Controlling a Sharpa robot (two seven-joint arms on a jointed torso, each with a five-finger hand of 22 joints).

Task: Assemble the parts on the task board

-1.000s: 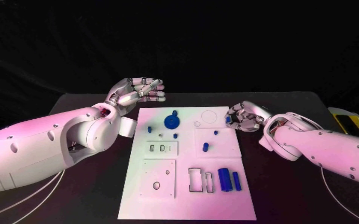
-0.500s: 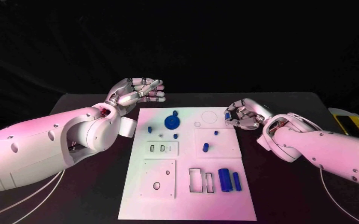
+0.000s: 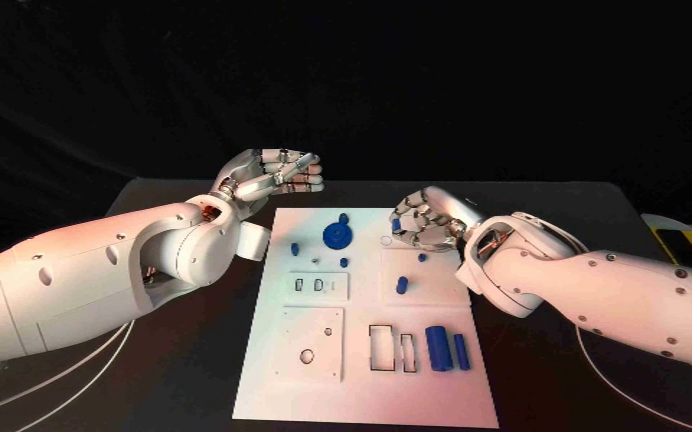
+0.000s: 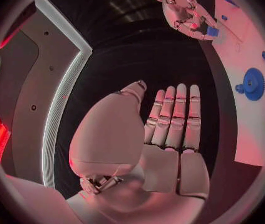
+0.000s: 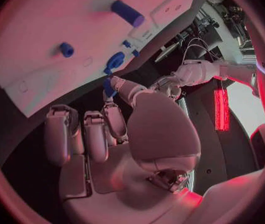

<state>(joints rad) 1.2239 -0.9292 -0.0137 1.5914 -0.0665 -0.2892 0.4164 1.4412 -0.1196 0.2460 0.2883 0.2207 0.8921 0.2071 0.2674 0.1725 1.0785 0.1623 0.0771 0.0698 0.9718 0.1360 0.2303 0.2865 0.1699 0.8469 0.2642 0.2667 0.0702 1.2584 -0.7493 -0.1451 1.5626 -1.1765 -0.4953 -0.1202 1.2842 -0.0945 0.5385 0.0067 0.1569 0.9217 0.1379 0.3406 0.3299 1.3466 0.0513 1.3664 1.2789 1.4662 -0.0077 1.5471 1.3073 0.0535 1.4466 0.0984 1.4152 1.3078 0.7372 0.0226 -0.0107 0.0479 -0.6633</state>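
Judging from the flat white rectangular task board (image 3: 368, 317), assembly is barely begun. A small blue plastic piece (image 4: 212, 31) is seen pinched in the silver right hand (image 3: 421, 220), poised over the board's far right part. The silver left hand (image 3: 271, 174) is held flat and released, off the far left corner. A blue toothed gear (image 3: 336, 233) sits mounted near the far edge; two blue cylinders (image 3: 446, 349) lie loose at the near right, beside unfilled rectangular slots (image 3: 389, 347). Most remains undone.

Yellow object (image 3: 675, 240) at the black table's (image 3: 577, 392) right edge.
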